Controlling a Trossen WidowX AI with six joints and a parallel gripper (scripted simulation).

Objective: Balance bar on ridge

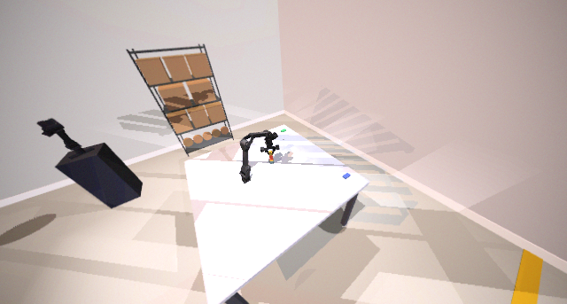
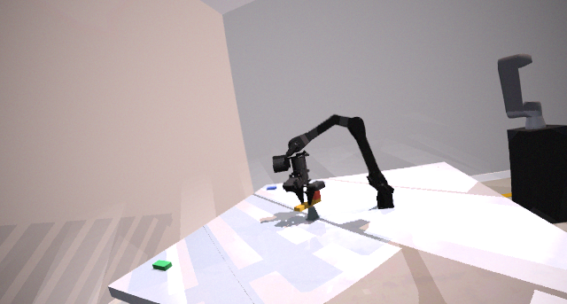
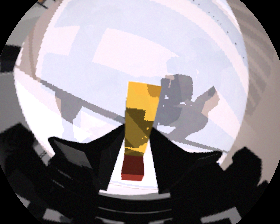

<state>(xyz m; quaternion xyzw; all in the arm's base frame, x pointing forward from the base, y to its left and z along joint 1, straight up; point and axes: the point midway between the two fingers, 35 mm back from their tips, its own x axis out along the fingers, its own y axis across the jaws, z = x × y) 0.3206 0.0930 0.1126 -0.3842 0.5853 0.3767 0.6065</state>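
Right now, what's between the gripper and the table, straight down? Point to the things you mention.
The yellow bar (image 2: 299, 208) (image 3: 143, 97), shut in the gripper (image 2: 306, 203) (image 3: 138, 128), with the dark ridge (image 2: 313, 214) beneath it; exterior view shows both.

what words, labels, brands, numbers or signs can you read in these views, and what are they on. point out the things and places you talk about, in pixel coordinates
None: no readable text in any of the three views.
Shelf boxes (image 1: 151, 71): no lettering shows.
Yellow bar (image 2: 299, 207) (image 3: 142, 100) and the red block (image 2: 316, 195) (image 3: 133, 166) at its end: no markings seen.
Green block (image 1: 283, 130) (image 2: 162, 265) and blue block (image 1: 346, 175) (image 2: 271, 188): no text visible, though they show too small to rule out fine print.
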